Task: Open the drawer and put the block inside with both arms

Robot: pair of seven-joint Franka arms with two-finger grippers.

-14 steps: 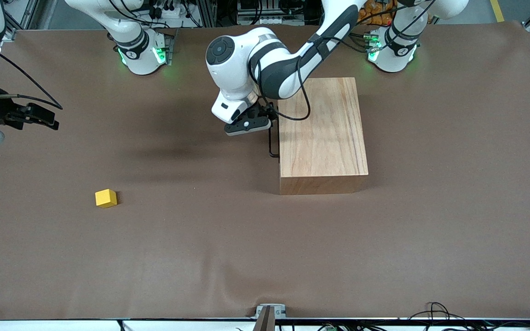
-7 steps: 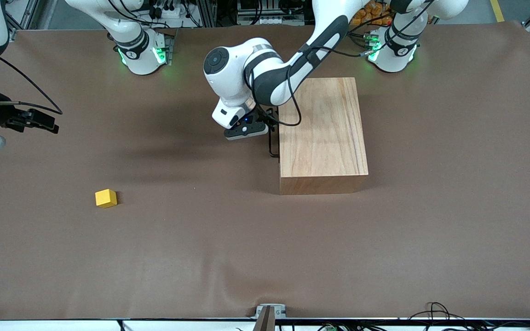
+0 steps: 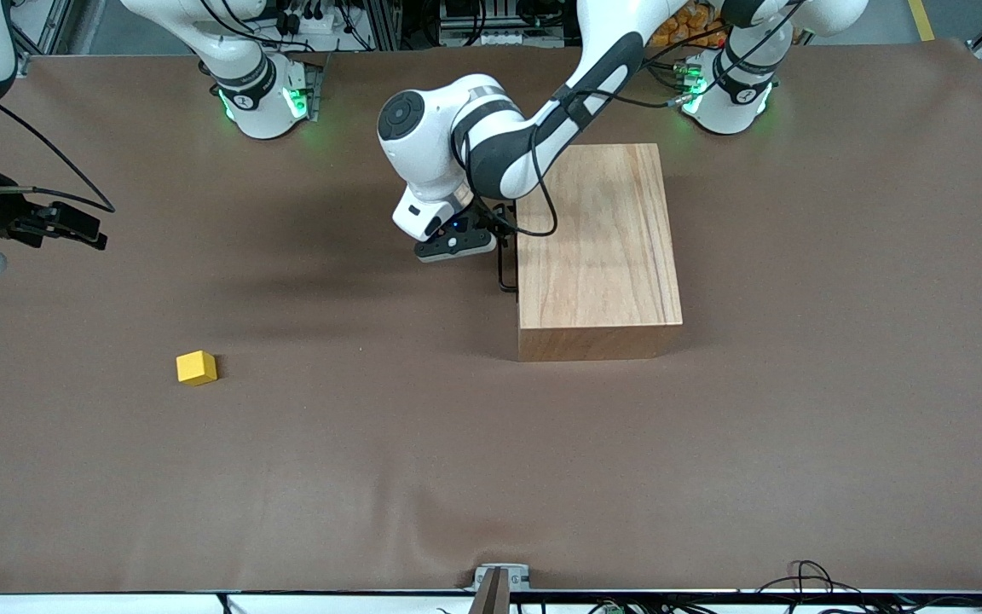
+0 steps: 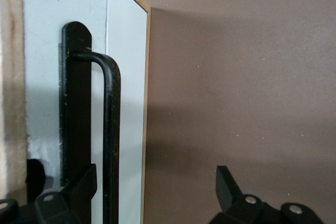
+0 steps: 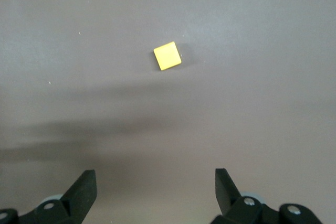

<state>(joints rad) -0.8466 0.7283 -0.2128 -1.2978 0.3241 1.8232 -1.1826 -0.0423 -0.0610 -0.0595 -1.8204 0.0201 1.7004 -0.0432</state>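
The light-wood box (image 3: 597, 247) stands mid-table with its drawer closed. The drawer's white front panel (image 4: 58, 77) and black U-shaped handle (image 4: 111, 129) face the right arm's end; the handle also shows in the front view (image 3: 505, 269). My left gripper (image 3: 491, 243) is open at the handle, with the bar between its fingers and no grip on it. One finger (image 4: 81, 187) lies against the panel. The yellow block (image 3: 196, 367) sits on the brown table, also in the right wrist view (image 5: 167, 55). My right gripper (image 3: 73, 223) is open and empty, up in the air at the table's edge.
The brown table cover (image 3: 423, 443) is wrinkled near the front camera's edge. Both arm bases glow green at the top of the front view. A black cable (image 3: 48, 153) loops by the right gripper.
My left gripper has dropped slightly. My right gripper has shifted a little lower in the front view. The block and box have not moved.
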